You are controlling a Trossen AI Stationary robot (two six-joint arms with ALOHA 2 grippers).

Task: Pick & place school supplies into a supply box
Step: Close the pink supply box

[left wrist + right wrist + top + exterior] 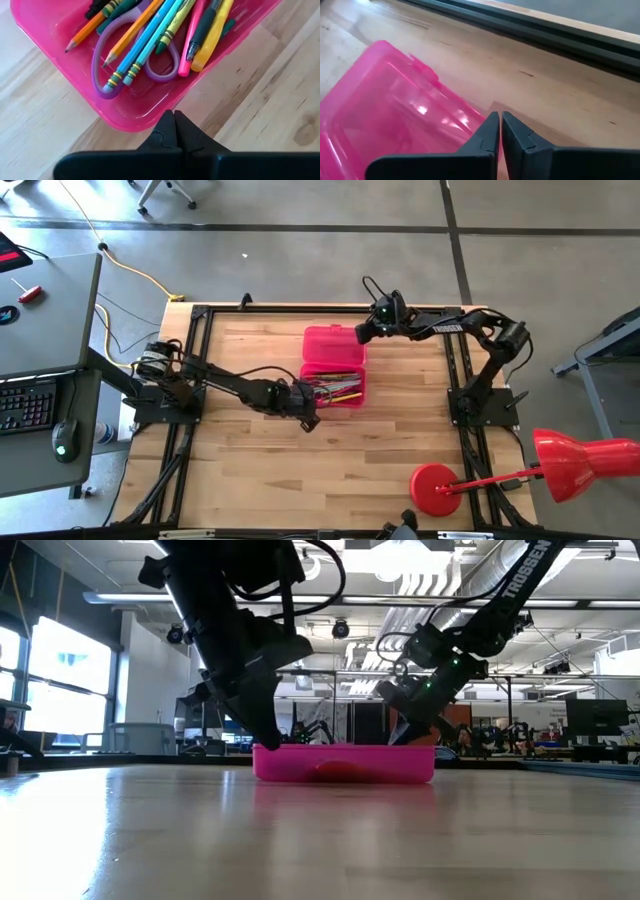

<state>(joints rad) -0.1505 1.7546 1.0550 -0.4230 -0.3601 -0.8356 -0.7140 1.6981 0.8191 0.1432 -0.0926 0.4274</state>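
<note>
The pink supply box point(335, 388) lies open in the middle of the table, its lid point(333, 345) folded back flat toward the far edge. Inside lie the school supplies point(150, 40): orange, yellow, blue, pink and green pencils and pens on purple-handled scissors point(102, 70). My left gripper point(174, 114) is shut, slanting down at the box's near left corner point(135, 120). My right gripper point(500, 116) is shut at the lid's far right edge point(470, 117). In the low view the box point(345, 762) sits flat between both grippers. My left gripper has its shut fingertips right at the outer wall of the box's near left corner point(155, 117), coming slanting down from the left. I cannot tell whether they touch it. My right gripper has its shut fingertips at the lid's far right edge point(479, 120), slanting down from the far right. I cannot tell whether they touch.
A red lamp point(575, 458) with a round base point(435, 488) stands at the near right corner. Black frame rails point(205, 340) run along the table's sides. Bare wood point(330, 470) lies near of the box. A desk with a keyboard point(25, 405) stands beyond the left edge.
</note>
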